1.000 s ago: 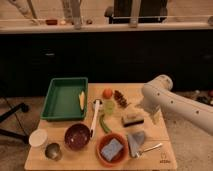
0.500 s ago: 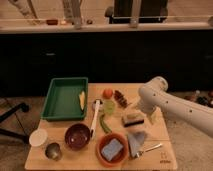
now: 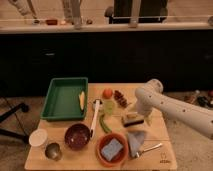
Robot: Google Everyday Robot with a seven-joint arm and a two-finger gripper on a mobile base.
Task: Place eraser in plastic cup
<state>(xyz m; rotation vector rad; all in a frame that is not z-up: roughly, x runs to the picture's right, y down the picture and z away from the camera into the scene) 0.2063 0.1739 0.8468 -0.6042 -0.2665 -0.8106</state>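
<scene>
One white arm (image 3: 176, 107) reaches in from the right. Its gripper (image 3: 136, 111) sits directly above the eraser (image 3: 131, 120), which lies on the wooden table (image 3: 167, 150). Whether the gripper is closed or holds anything cannot be told. The plastic cup (image 3: 109, 106) stands near the eraser's left, just below the orange fruit (image 3: 107, 93).

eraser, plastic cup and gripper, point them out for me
eraser (image 3: 131, 120): camera view, on its tan top
plastic cup (image 3: 109, 106): camera view, on its pale green wall
gripper (image 3: 136, 113): camera view, at its tip, just above the eraser
</scene>
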